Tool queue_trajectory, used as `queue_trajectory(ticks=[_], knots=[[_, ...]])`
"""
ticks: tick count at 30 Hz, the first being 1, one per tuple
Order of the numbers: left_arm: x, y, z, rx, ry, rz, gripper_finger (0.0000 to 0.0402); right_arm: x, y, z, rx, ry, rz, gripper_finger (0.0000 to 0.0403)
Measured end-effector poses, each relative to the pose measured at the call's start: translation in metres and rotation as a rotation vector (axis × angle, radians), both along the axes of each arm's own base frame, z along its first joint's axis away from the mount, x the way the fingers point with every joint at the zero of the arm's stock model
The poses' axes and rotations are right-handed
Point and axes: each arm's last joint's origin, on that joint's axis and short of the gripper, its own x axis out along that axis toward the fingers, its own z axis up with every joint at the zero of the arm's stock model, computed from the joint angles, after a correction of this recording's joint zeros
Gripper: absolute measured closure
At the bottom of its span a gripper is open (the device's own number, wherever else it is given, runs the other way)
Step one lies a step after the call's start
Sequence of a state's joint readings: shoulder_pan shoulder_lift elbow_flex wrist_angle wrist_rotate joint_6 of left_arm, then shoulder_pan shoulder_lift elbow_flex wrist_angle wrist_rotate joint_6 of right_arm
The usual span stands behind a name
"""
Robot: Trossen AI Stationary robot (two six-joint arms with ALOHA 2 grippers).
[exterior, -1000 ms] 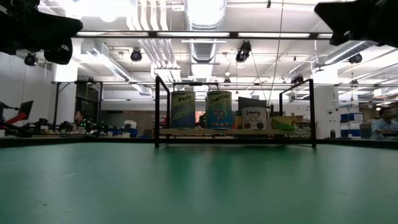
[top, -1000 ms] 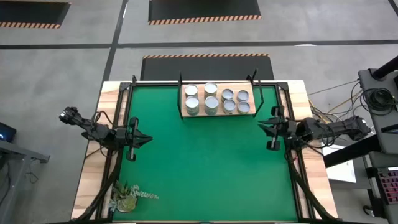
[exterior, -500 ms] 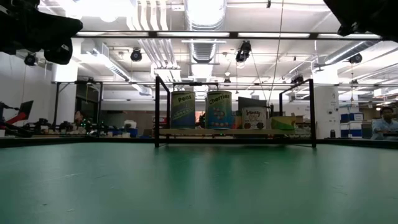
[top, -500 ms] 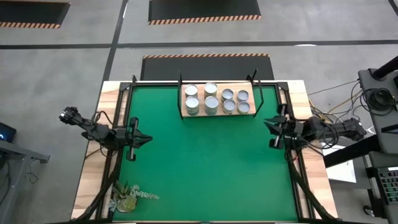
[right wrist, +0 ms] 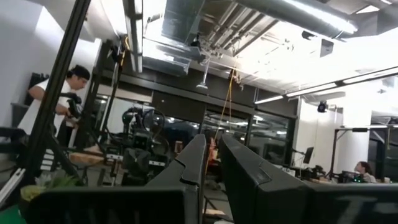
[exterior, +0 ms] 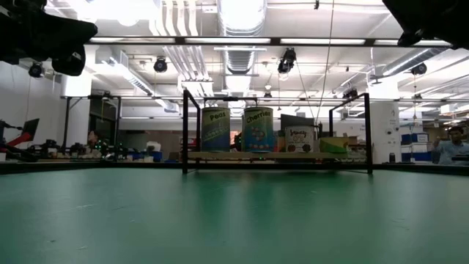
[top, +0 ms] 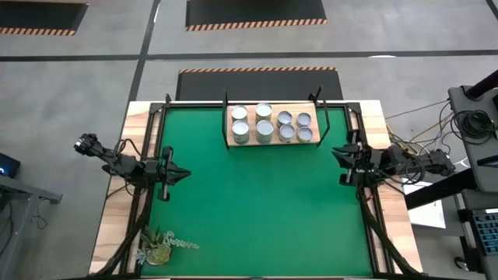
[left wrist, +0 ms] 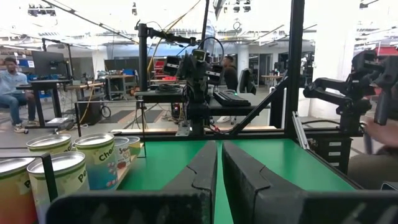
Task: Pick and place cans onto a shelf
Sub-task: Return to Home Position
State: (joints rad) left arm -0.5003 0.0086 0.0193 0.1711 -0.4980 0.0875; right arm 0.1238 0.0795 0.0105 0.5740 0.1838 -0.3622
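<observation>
Right tool (top: 338, 154) drawn back to right edge, closed, left tool (top: 184, 175) closed at left edge, cans (top: 264, 124) on shelf (top: 289, 109)

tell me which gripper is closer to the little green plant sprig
Left. The left gripper sits by the table's left edge, and the plant sprig lies further along that same side. The right gripper is across the green mat, at the right edge.

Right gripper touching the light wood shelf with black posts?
Apart. High view shows bare green mat between the right gripper and the light wood shelf holding the silver-topped cans.
</observation>
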Motion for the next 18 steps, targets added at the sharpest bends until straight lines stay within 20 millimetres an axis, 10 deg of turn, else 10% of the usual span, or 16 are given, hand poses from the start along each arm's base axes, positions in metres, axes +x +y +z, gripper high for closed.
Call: queue_trajectory(ticks=[18], knots=[[0.0000, 0.0000, 0.0001, 0.000, 0.000, 0.000, 0.0393, 0.0018, 0.0002, -0.0012, -0.005, 0.016, -0.003, 0.0367]])
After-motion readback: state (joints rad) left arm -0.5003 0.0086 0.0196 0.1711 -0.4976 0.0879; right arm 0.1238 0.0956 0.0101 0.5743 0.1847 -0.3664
